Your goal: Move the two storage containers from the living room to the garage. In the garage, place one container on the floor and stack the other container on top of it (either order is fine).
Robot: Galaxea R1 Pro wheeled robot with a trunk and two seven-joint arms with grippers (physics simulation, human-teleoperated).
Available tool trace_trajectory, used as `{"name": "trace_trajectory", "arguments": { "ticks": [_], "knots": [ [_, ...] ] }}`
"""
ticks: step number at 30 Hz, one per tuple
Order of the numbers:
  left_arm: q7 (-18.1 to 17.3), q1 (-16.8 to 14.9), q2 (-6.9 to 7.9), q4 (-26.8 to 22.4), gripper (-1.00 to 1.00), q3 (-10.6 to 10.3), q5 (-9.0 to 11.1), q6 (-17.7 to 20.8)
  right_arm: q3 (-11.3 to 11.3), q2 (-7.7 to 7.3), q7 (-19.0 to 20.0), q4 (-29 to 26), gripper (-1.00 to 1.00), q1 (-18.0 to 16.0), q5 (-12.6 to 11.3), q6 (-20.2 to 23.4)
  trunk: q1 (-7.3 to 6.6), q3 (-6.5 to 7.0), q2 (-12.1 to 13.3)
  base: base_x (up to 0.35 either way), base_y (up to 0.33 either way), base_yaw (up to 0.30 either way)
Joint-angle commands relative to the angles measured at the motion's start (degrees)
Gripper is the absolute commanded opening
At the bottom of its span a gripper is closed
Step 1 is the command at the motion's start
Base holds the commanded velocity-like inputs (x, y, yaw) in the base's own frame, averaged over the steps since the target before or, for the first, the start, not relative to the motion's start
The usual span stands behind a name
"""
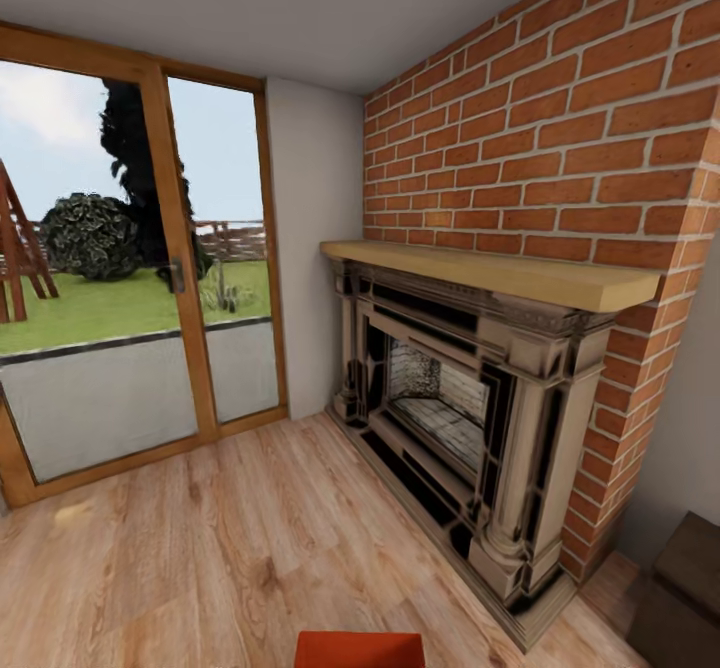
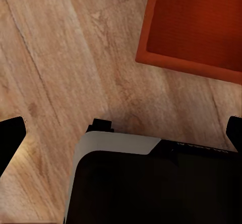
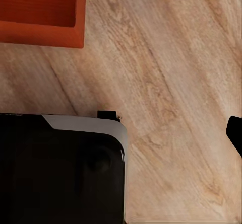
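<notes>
- Overhead, both wrist cameras look straight down past the robot's base at the wood-plank floor, so each arm hangs low beside the body with its fingers aimed at the ground.
- Left fingers: a dark tip shows at one edge of the left wrist view and another at the opposite edge, set wide apart with bare planks between them, pinching nothing.
- Right fingers: just one dark tip pokes in at the edge of the right wrist view, so I cannot tell whether they are spread or pressed together.
- One storage container sits on the floor right in front of the base; the head view catches only its red-orange top edge at the bottom of the frame.
- From the left wrist view the container reads as a smooth rectangular bin with a straight rim, a square corner and a finely ribbed inner face; the right wrist view shows its other corner.
- Base casing: glossy black with a pale grey rounded shoulder.
- Floor: light planks with visible grain and knots.
- Fireplace: a carved stone-coloured surround with columns and dark trim, under a plain wooden mantel, set into a red brick wall.
- Glazed doors in a wood frame show grass and shrubs outside.
- A dark low piece of furniture stands just right of the brickwork.
</notes>
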Motion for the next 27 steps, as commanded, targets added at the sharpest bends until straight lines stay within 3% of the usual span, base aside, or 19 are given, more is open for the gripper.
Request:
{"name": "trace_trajectory", "arguments": {
  "ticks": [1,9,27],
  "knots": [
    [0.0,0.0,0.0,0.0,1.0,-0.5,0.5,-0.2,0.5,0.01,-0.3,0.2,1.0,-0.1,-0.1,-0.3,0.0,-0.1,-0.1,-0.183,0.172,0.0],
    [0.0,0.0,0.0,0.0,1.0,-0.5,0.5,-0.2,0.5,0.0,-0.2,0.2,1.0,-0.1,-0.1,-0.3,0.0,-0.1,-0.1,-0.162,0.153,0.0],
    [0.0,0.0,0.0,0.0,1.0,-0.5,0.5,-0.2,0.5,0.28,-0.5,0.2,1.0,-0.1,-0.1,-0.3,0.0,-0.1,-0.1,-0.007,0.006,-0.028]
  ]
}}
